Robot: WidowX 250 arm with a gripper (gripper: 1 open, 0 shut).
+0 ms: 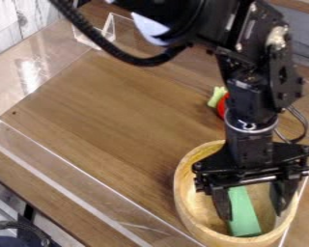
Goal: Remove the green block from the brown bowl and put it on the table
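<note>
The single camera view looks down across the table, a brown wood-grain top bordered by low clear acrylic walls. The green block is a flat, plain light-green bar. It lies inside the brown bowl at the lower right, leaning along the bowl's inner slope with its near end toward the bottom of the picture. The bowl is round, light tan, with a thick rim; its bottom edge reaches the bottom of the picture.

The gripper hangs over the bowl, pointing steeply down, its two dark fingers spread wide and released, one on each side of the block's upper end. Nothing is clamped between them; whether a fingertip touches the block cannot be told. The fingers and the black crossbar above them hide the block's far end.

Behind the arm, a red toy with a green top sits on the table just beyond the bowl, mostly covered by the black arm.
</note>
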